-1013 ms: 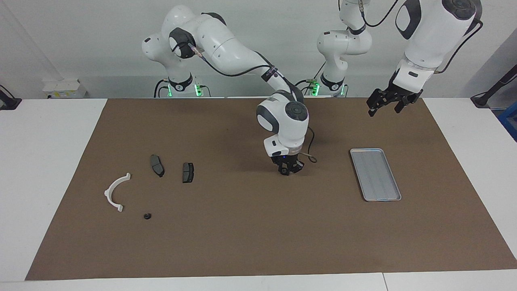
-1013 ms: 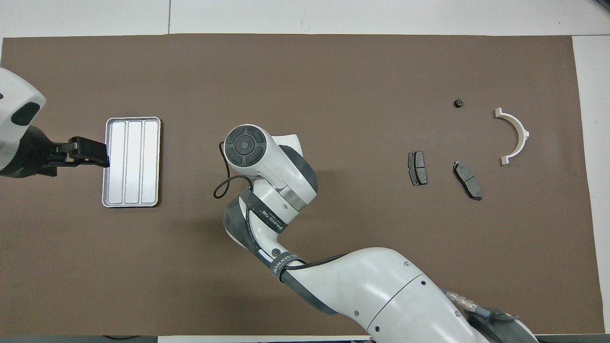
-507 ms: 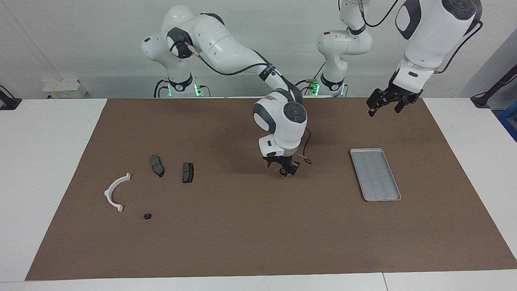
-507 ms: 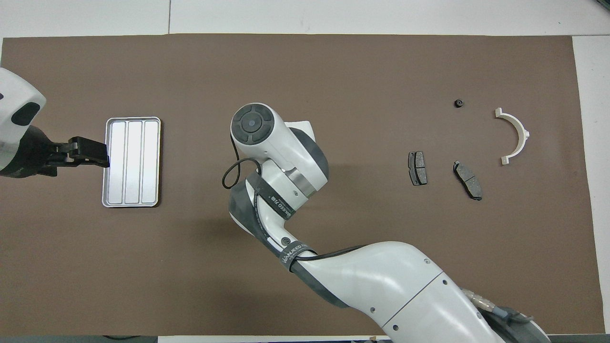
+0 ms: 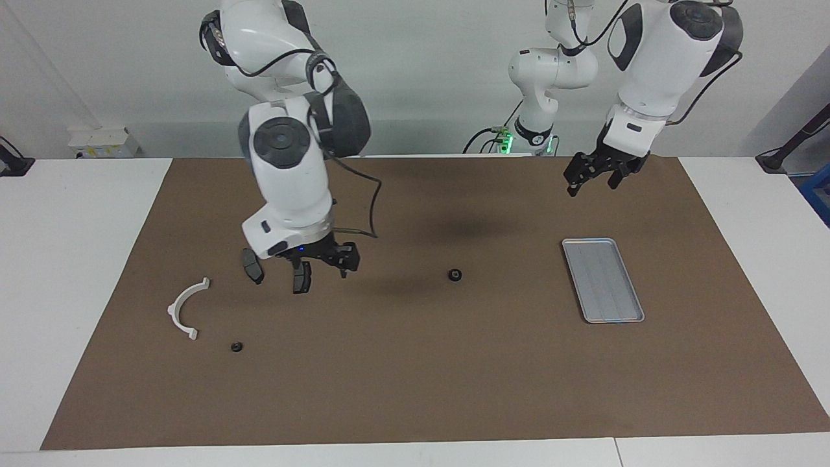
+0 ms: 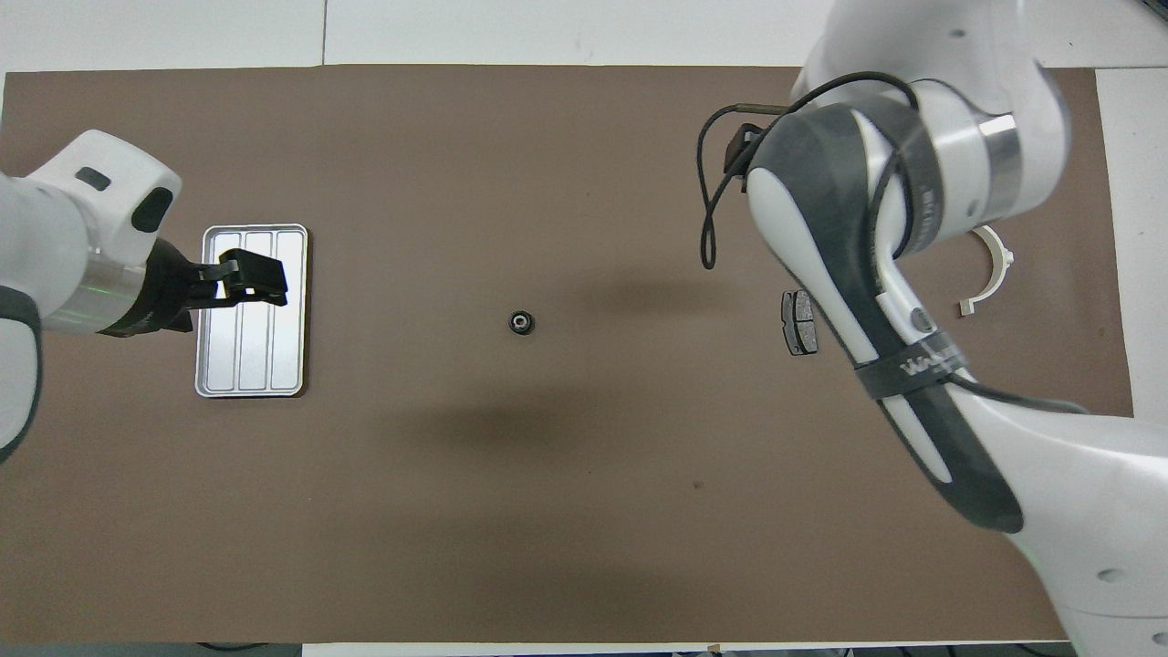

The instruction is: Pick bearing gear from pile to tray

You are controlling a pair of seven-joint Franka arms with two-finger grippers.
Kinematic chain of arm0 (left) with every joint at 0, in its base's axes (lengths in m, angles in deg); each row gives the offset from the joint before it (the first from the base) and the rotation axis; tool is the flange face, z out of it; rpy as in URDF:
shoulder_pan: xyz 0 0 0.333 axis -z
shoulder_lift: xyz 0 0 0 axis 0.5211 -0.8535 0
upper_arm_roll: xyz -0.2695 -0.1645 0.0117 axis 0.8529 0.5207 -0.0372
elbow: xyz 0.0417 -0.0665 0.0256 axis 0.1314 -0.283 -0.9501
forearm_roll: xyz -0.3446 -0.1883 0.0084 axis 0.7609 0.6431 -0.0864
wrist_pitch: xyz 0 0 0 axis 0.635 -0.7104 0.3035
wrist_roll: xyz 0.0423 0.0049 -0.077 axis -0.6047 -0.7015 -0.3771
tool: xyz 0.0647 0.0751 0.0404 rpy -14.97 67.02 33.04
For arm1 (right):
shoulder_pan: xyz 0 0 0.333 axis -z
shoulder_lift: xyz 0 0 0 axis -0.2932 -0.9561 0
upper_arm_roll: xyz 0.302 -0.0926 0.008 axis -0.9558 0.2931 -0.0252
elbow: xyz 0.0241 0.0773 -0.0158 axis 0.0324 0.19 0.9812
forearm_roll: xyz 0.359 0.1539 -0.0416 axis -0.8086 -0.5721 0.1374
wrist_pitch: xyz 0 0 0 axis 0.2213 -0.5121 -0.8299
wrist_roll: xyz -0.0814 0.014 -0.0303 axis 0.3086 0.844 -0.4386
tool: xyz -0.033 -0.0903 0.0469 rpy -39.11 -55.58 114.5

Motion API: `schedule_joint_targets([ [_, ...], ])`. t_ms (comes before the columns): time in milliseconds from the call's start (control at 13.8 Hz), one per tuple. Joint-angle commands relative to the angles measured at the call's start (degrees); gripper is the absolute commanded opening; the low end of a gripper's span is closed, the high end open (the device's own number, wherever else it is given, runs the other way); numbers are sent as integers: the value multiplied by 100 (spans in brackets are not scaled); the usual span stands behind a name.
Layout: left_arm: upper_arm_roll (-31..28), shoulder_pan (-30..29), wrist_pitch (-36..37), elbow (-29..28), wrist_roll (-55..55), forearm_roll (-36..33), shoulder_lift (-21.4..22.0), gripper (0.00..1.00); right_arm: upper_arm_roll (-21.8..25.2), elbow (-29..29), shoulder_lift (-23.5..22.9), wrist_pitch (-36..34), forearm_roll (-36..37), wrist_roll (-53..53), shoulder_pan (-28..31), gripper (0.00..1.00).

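Right pincer (image 5: 324, 263) open, empty, over brake pads (image 5: 301, 277); gear (image 5: 455, 275) on mat (image 5: 415, 376), mid-tabletop; left pincer (image 5: 593, 175) open, empty, near tray (image 5: 603, 280).

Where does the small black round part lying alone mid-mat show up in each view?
Facing view: small black round part on the brown mat near the middle, between the brake pads and the tray.
Overhead view: same part near the middle of the mat.
Shared landmark: the tray, toward the left arm's end.
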Motion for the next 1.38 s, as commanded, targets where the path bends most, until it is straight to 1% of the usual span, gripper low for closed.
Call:
schedule_joint_targets([
  [0, -62, 831, -527, 408, 1222, 78, -1081, 100, -73, 461, 45, 232, -11, 755, 640, 100],
  [72, -62, 1070, -816, 575, 1532, 42, -1469, 100, -64, 602, 45, 346, 33, 905, 843, 100],
  [145, -62, 1264, -967, 682, 1613, 51, -1786, 100, -64, 821, 45, 643, 225, 950, 1010, 100],
  [217, -106, 1561, -959, 1222, 1918, 25, -2468, 100, -64, 1215, 80, 1081, 427, 968, 1125, 100],
  [289, -123, 1738, -1020, 1602, 2226, -176, -2954, 100, -64, 1567, 115, 1547, 490, 986, 1282, 100],
  [362, -115, 1757, -1430, 1527, 2299, -343, -3072, 100, -55, 1797, 72, 1891, 569, 986, 1319, 100],
  [507, -106, 1784, -2160, 739, 2299, -354, -2942, 100, -64, 1966, -164, 2463, 841, 986, 1407, 100],
  [579, -97, 1845, -2311, 466, 2334, -319, -2854, 100, -64, 1957, -227, 2579, 851, 960, 1424, 100],
  [651, -88, 1863, -2330, 341, 2500, -301, -2801, 100, -64, 1940, -297, 2745, 842, 916, 1407, 100],
  [796, -88, 1968, -2400, 191, 2659, -283, -2757, 94, -64, 1878, -507, 3079, 763, 828, 1389, 100],
  [868, -88, 1995, -2409, 121, 2747, -283, -2730, 88, -73, 1861, -587, 3150, 745, 828, 1433, 100],
  [941, -88, 2065, -2479, 24, 2861, -283, -2704, 76, -82, 1834, -709, 3160, 736, 828, 1477, 100],
  [1013, -88, 2083, -2602, -133, 2897, -283, -2651, 74, -73, 1738, -832, 3221, 510, 828, 1486, 100],
  [1086, -88, 2126, -2820, -283, 2897, -283, -2625, 74, -73, 1729, -895, 3256, 351, 819, 1451, 100],
  [1158, -88, 2127, -3023, -432, 2897, -283, -2581, 73, -73, 1729, -895, 3248, 332, 810, 1425, 100],
  [1230, -88, 2127, -3147, -521, 2897, -283, -2572, 70, -73, 1729, -895, 3256, 306, 810, 1425, 100],
  [1303, -88, 2127, -3148, -522, 2897, -283, -2572, 69, -73, 1729, -921, 3265, 314, 801, 1425, 100],
])
